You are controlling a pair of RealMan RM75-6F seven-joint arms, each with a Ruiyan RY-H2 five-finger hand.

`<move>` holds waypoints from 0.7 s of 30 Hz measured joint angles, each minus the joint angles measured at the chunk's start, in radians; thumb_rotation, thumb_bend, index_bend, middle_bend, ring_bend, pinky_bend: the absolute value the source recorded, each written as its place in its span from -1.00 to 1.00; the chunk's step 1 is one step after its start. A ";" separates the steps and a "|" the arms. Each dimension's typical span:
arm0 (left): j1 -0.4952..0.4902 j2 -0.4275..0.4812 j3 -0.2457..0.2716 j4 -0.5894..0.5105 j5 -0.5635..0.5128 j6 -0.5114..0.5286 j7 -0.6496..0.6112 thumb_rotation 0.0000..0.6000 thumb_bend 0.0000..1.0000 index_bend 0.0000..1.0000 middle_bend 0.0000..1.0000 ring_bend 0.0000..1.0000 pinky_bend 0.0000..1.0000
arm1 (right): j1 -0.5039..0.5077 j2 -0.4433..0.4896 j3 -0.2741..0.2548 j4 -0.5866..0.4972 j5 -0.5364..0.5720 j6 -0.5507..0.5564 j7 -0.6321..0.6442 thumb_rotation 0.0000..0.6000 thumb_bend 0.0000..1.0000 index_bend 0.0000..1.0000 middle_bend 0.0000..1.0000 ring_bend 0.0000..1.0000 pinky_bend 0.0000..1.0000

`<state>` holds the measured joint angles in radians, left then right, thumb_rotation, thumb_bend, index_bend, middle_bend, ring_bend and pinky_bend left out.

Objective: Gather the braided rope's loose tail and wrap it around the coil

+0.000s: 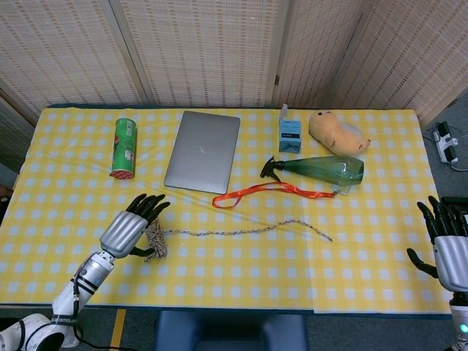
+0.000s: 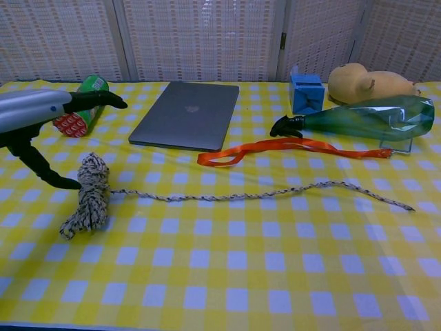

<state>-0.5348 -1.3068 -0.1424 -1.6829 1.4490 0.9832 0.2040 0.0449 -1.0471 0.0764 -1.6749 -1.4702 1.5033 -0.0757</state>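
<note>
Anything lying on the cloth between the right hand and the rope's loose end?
No: in the head view only bare checked tablecloth lies between the right hand and the rope's loose end.
</note>
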 measured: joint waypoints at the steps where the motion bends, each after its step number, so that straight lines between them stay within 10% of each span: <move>1: -0.016 -0.026 -0.003 0.007 -0.023 -0.015 0.017 1.00 -0.81 -1.00 -0.97 -1.00 -1.00 | 0.000 0.000 0.000 0.000 0.000 -0.002 0.001 1.00 -0.39 -1.00 -1.00 -0.91 -1.00; 21: -0.115 -0.291 -0.010 0.229 -0.296 0.003 0.362 1.00 -0.81 -1.00 -1.00 -1.00 -1.00 | -0.001 -0.002 -0.008 0.009 -0.002 -0.012 0.027 1.00 -0.39 -1.00 -1.00 -0.92 -1.00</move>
<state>-0.6497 -1.5978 -0.1529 -1.4542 1.1529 0.9866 0.5664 0.0435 -1.0491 0.0680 -1.6662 -1.4717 1.4912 -0.0487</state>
